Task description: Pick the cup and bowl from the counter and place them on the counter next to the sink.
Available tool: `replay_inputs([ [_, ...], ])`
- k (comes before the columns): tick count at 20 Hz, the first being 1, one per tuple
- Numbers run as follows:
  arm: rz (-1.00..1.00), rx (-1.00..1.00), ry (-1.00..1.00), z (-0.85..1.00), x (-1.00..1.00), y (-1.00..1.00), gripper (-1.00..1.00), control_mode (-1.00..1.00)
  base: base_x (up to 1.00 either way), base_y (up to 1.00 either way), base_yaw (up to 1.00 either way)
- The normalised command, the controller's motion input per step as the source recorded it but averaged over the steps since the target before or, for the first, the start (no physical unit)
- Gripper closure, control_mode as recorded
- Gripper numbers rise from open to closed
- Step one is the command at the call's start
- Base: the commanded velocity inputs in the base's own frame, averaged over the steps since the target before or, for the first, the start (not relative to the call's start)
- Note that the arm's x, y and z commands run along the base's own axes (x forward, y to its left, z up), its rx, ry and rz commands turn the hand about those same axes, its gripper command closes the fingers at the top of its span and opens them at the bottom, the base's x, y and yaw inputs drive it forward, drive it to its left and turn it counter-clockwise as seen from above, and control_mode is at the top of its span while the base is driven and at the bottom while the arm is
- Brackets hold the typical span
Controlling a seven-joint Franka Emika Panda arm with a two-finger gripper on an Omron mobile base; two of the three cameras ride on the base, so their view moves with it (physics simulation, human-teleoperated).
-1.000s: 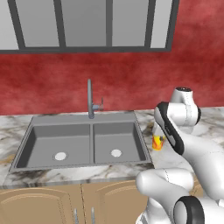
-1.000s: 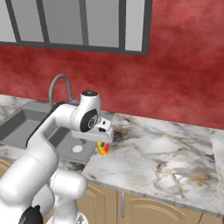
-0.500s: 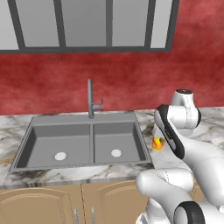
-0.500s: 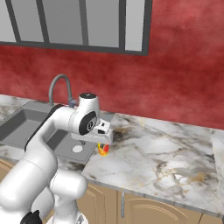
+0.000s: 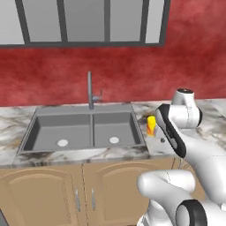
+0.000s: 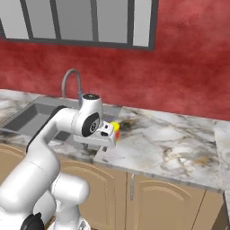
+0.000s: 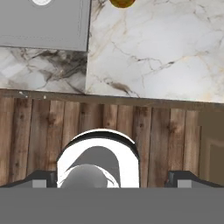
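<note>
The cup [image 5: 151, 125] stands upright on the marble worktop [image 5: 212, 128], just beside the right rim of the sink [image 5: 84, 130], and nothing holds it. In the left base view its yellow body with a red-orange mark low on its side shows between the sink's edge and the white arm, which crosses in front of the worktop to the cup's right. In the right base view the cup [image 6: 116, 130] is mostly hidden behind the robot's hand, with only a yellow and red sliver showing at the hand's right edge. The gripper [image 7: 112, 180] is released, its two dark fingertips [image 7: 40, 178] standing far apart at the bottom of the hand view and closing on nothing. That camera looks straight down over the front edge of the worktop [image 7: 166, 48]: the sink's grey basin [image 7: 43, 24] fills the upper left corner, the veined marble runs across the top, and the yellow rim of the cup [image 7: 122, 3] peeks in at the very top edge, well apart from the fingertips. Below the marble lies a wooden plank floor [image 7: 109, 131]. The curved grey faucet [image 6: 72, 83] rises behind the sink, against the red wall [image 6: 179, 67], below a dark-framed window [image 5: 84, 22]. Tan cabinet doors [image 5: 44, 194] sit under the worktop.
</note>
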Motion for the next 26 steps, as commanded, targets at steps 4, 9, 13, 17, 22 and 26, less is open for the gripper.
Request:
replay_inputs([
  [4, 0.0, 0.0, 0.0, 0.0, 0.0, 0.0, -1.0, 1.0, -0.44, -0.1, -0.18],
  [9, 0.0, 0.0, 0.0, 0.0, 0.0, 0.0, -1.0, 1.0, 0.06, -0.03, -0.4],
  [13, 0.0, 0.0, 0.0, 0.0, 0.0, 0.0, -1.0, 1.0, 0.15, -0.16, -0.77],
  [17, 0.0, 0.0, 0.0, 0.0, 0.0, 0.0, -1.0, 1.0, 0.14, 0.0, -0.89],
  [22, 0.0, 0.0, 0.0, 0.0, 0.0, 0.0, -1.0, 1.0, 0.13, 0.0, -0.89],
  [26, 0.0, 0.0, 0.0, 0.0, 0.0, 0.0, -1.0, 1.0, 0.05, 0.0, -0.87],
])
